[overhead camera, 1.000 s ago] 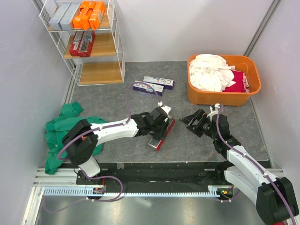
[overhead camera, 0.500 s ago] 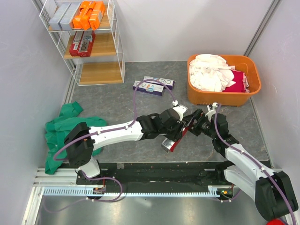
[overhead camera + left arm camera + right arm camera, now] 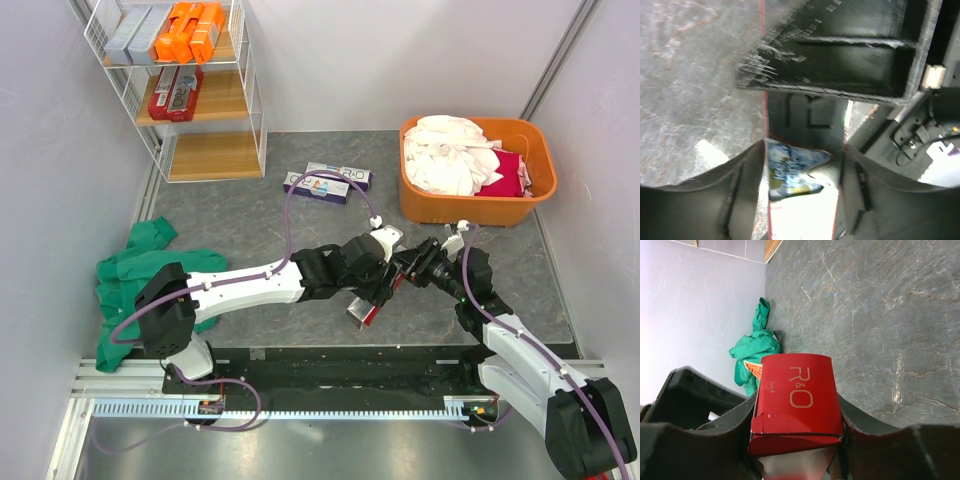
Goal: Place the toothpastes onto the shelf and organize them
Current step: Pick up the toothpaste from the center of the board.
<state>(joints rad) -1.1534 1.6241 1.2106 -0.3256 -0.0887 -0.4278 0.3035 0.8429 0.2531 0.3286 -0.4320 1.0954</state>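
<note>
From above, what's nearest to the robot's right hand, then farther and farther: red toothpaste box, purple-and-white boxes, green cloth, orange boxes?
1. Red toothpaste box: right between the right hand's fingers.
2. Purple-and-white boxes: lying farther back, to the left.
3. Green cloth: far over on the left side.
4. Orange boxes: top tier of the shelf, back-left corner.

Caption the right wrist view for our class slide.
Right gripper clasps a red R&O toothpaste carton end-on, green cloth beyond.
</note>
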